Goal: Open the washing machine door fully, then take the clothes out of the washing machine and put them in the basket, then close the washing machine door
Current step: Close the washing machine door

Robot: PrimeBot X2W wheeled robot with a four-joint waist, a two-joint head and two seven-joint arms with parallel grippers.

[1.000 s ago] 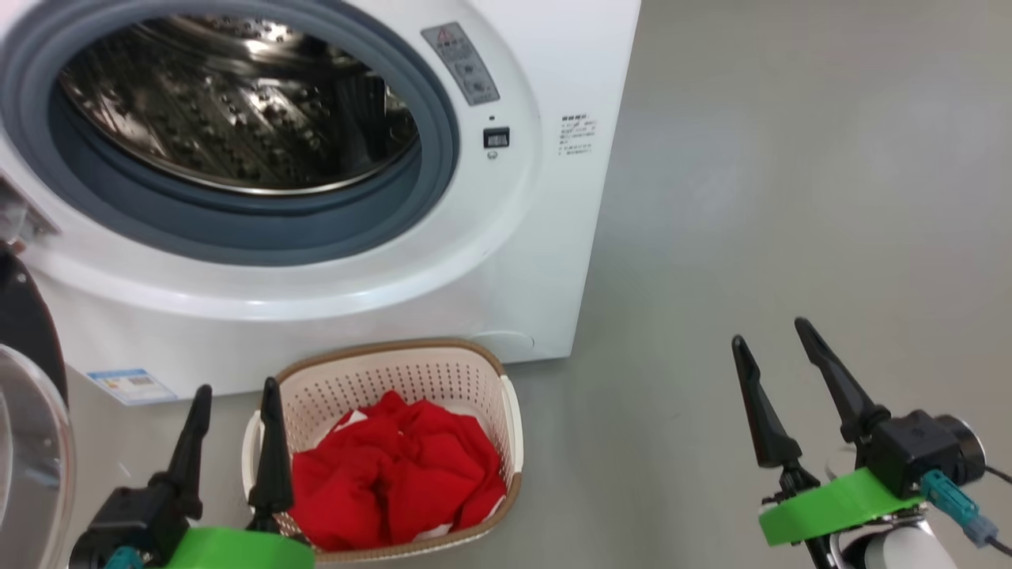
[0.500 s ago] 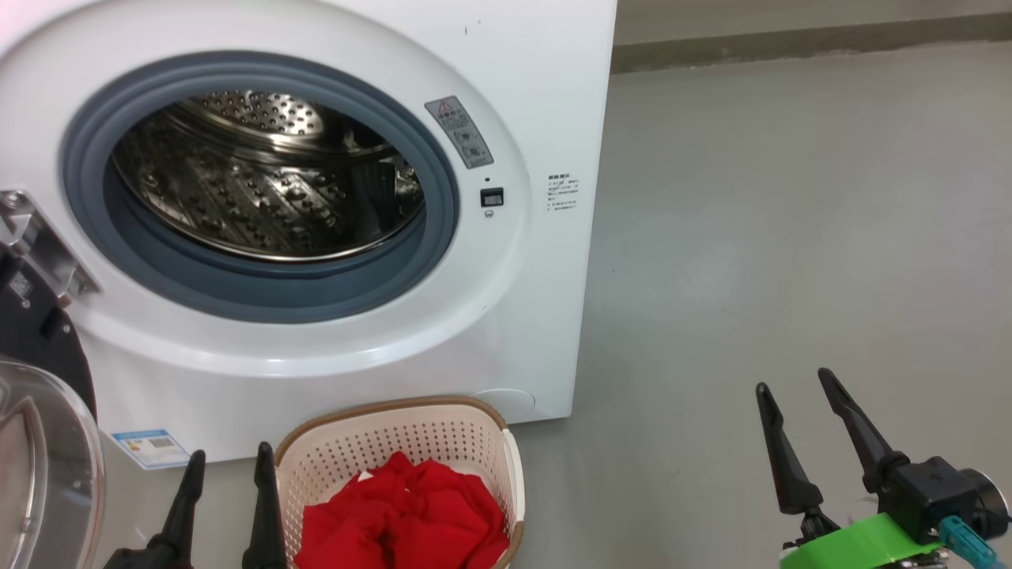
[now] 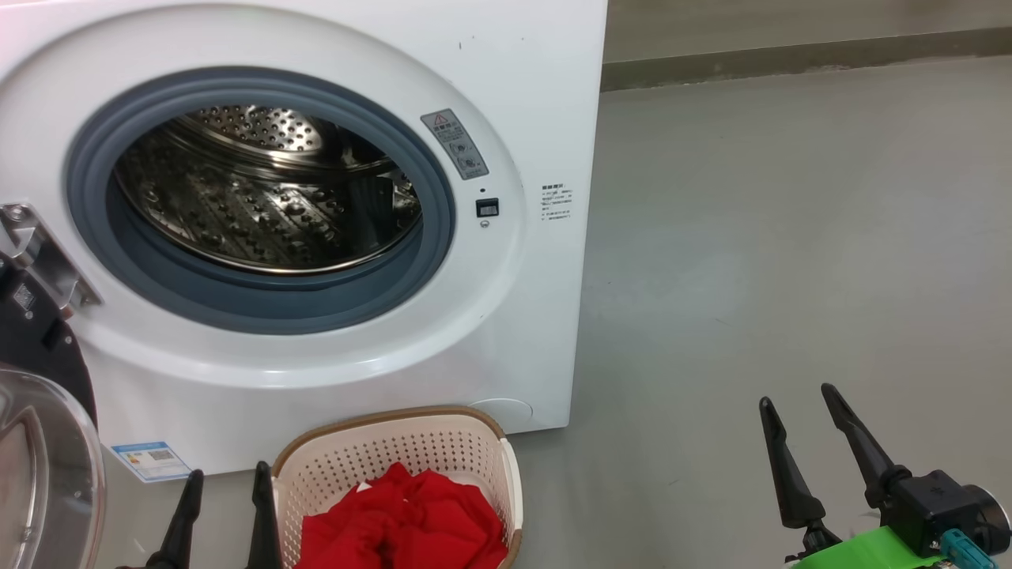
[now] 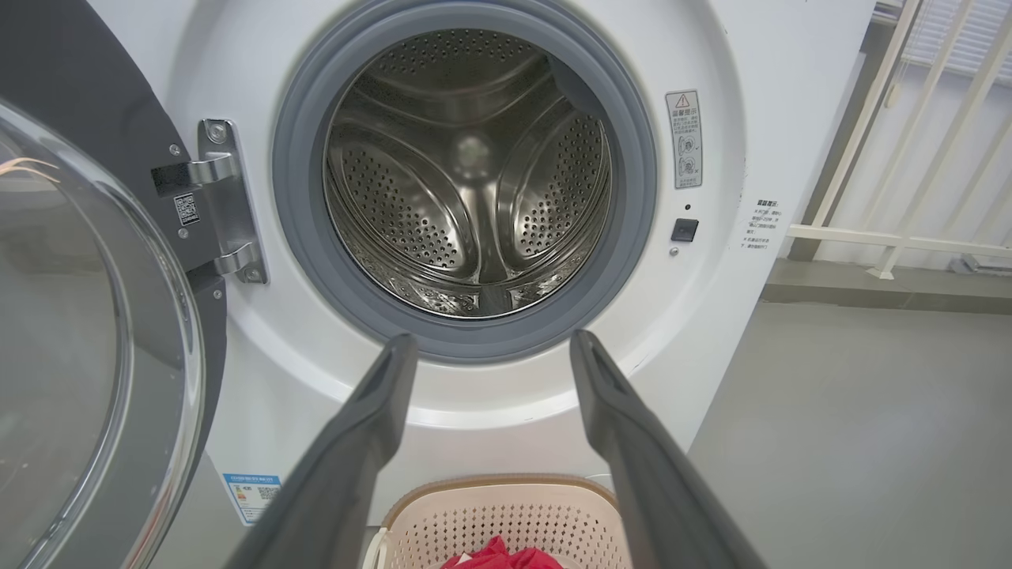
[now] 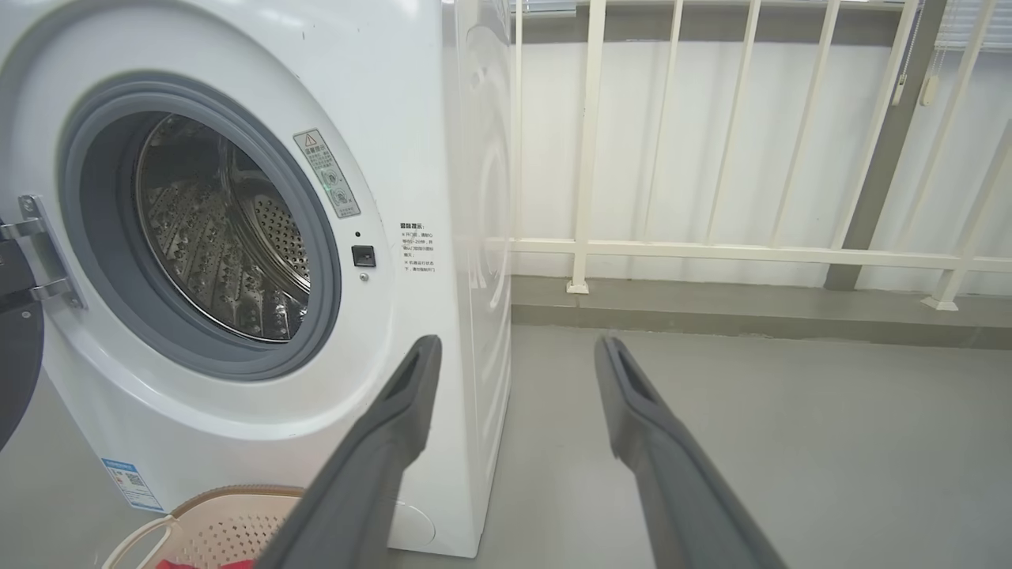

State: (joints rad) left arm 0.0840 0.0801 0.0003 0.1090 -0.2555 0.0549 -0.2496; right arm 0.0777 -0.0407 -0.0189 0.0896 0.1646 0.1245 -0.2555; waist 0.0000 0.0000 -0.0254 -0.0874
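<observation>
The left gripper [image 4: 492, 338] and right gripper [image 3: 797, 395] gape, empty. Just right of the left fingers [image 3: 262, 510], one cream perforated basket [image 3: 395, 454] holds bright red clothes [image 3: 411, 521], perhaps several. Beyond: one white washing machine [image 3: 514, 95], black-rimmed glass door [image 4: 79, 316] open; blue label [image 3: 150, 460] illegible.

In the head view the left edge cuts off the washing machine door [image 3: 35, 466], leaving part of its glass bowl and black rim. The bottom edge cuts the basket [image 3: 395, 442] and the clothes [image 3: 411, 525] in it, so the near part of both is out of sight. It also cuts the left gripper [image 3: 228, 472] just below its two fingers and the right gripper [image 3: 796, 395] through its body. The washing machine [image 3: 538, 332] loses its top to the upper edge. The print on its grey warning sticker [image 3: 455, 144], blue label [image 3: 150, 461] and side text [image 3: 556, 203] is too small to read. In the right wrist view one finger [image 5: 371, 474] hides part of the basket.
</observation>
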